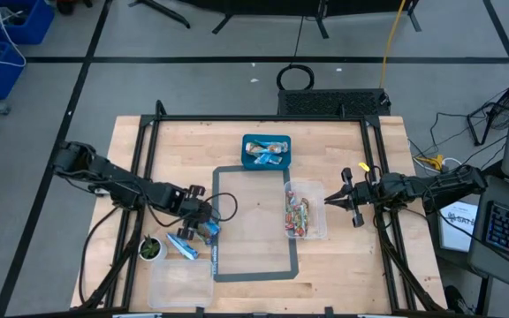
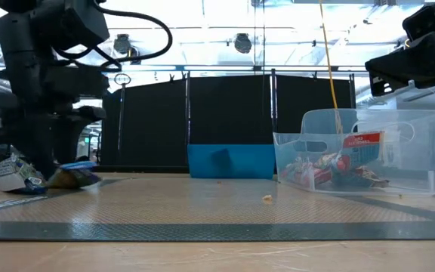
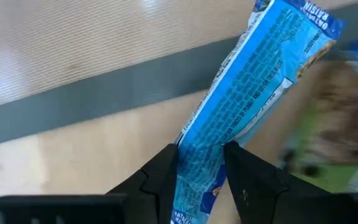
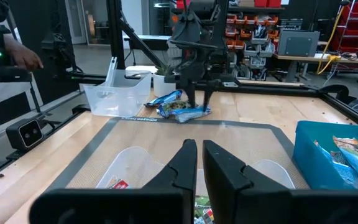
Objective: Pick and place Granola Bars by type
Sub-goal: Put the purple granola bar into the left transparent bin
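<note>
Blue-wrapped granola bar (image 3: 253, 93) sits pinched in the left tool (image 1: 203, 223) at lower left; the right tool (image 1: 332, 200), fingers nearly together, holds nothing.

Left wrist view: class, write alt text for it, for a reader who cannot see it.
The left gripper pinches one end of a blue-wrapped granola bar, its two dark fingers closed on the wrapper. The bar slants across a pale wooden table crossed by a grey strip.
</note>
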Available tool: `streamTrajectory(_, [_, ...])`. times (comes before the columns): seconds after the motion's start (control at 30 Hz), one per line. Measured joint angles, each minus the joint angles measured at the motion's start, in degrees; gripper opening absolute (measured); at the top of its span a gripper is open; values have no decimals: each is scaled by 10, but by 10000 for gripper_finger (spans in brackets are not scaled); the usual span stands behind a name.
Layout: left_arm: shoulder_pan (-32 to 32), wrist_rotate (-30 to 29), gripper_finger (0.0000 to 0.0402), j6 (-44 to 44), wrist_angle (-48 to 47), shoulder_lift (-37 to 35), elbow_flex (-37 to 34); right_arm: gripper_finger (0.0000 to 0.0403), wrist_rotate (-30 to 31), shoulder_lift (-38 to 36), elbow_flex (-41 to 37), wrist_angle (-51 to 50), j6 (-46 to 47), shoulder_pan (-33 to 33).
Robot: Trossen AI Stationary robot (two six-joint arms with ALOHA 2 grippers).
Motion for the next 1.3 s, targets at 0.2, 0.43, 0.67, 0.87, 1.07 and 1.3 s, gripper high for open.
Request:
streamTrajectory(0.2, [7, -110, 138, -81, -6, 1, -2, 20, 0, 0, 0, 0, 0, 0])
streamTrajectory(0.43, [47, -152, 138, -204, -6, 1, -2, 20, 0, 0, 0, 0, 0, 0])
streamTrajectory(0.67, [58, -80, 138, -90, -6, 1, -2, 20, 0, 0, 0, 0, 0, 0])
streamTrajectory(0.87, [77, 6, 138, -295, 33, 1, -2, 20, 0, 0, 0, 0, 0, 0])
streamTrajectory(1.07, [89, 37, 138, -580, 98, 1, -2, 20, 0, 0, 0, 0, 0, 0])
streamTrajectory(1.3, [89, 30, 138, -676, 175, 1, -2, 20, 0, 0, 0, 0, 0, 0])
